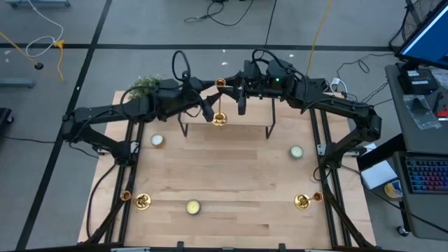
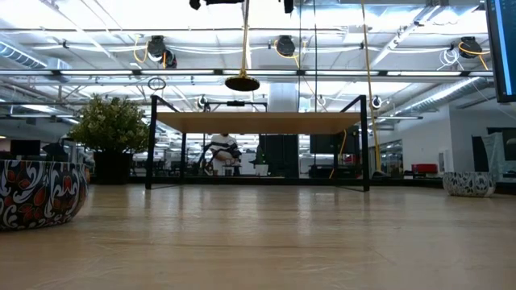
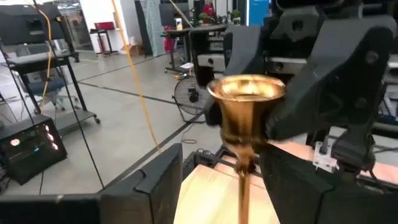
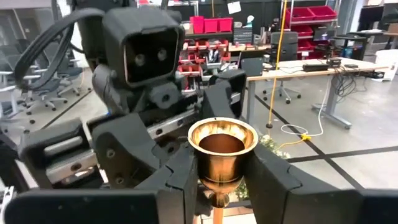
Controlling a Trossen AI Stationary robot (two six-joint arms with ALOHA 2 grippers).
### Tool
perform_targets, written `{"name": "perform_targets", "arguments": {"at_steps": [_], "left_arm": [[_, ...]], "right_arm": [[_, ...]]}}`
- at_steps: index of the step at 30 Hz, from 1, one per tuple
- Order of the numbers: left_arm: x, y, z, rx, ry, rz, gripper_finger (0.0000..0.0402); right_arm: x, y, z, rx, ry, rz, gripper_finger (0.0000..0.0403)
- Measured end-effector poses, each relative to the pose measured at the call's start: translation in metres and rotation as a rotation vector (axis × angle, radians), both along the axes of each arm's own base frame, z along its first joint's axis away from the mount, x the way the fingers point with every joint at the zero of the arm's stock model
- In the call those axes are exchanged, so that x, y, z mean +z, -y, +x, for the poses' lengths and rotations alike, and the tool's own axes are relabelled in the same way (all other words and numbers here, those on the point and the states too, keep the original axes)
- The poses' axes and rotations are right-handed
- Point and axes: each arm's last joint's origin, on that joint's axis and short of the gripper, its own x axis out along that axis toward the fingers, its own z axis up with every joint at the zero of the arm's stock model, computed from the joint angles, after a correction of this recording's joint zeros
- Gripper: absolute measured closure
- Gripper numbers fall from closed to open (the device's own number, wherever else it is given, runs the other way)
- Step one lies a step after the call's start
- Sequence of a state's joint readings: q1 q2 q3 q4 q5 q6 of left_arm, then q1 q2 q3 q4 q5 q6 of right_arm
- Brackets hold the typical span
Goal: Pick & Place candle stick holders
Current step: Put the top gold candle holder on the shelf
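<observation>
One gold candle stick holder (image 1: 220, 101) hangs upright in the air at the table's far middle, cup up, round base (image 2: 242, 82) above the small raised shelf (image 2: 258, 122). My two grippers face each other across it. My right gripper (image 4: 217, 208) is shut on its cup. My left gripper (image 3: 224, 199) is open, its fingers on either side of the stem (image 3: 244, 193). Two more gold holders stand on their bases near the front corners, one at the left (image 1: 142, 201) and one at the right (image 1: 302, 201). My right gripper pinches the holder's cup (image 4: 222, 143) between its two fingers. The fingers come level from the table's right side and lie on either side of the cup. The holder hangs upright, lifted clear of the shelf.
The shelf on thin black legs (image 1: 269, 129) stands at the far middle. Short tin candles sit at the left (image 1: 157, 140), the right (image 1: 296, 151) and the front (image 1: 192, 206). A green bushy plant (image 1: 143, 85) is at the far left corner.
</observation>
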State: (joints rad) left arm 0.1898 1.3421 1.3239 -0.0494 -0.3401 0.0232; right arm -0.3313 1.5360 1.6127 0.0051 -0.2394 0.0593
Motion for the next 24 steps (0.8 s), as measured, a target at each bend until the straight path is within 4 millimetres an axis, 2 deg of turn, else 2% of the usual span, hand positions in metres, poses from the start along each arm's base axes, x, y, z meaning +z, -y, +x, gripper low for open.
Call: {"name": "perform_targets", "arguments": {"at_steps": [5,10,20,24], "left_arm": [[0.0,-0.001,0.0,-0.028,0.002,0.0,0.0196],[0.0,-0.003,0.0,-0.053,0.006,-0.006,0.0224],[-0.001,-0.009,0.004,-0.154,0.022,-0.01,0.0307],[-0.001,-0.012,0.003,-0.183,0.029,-0.023,0.0353]], "right_arm": [[0.001,-0.002,0.001,0.007,0.007,0.002,0.0307],[0.001,-0.005,0.001,0.014,0.013,0.001,0.0307],[0.001,-0.012,0.004,0.031,0.014,0.002,0.0307],[0.002,-0.013,0.004,0.031,0.017,0.002,0.0307]]}}
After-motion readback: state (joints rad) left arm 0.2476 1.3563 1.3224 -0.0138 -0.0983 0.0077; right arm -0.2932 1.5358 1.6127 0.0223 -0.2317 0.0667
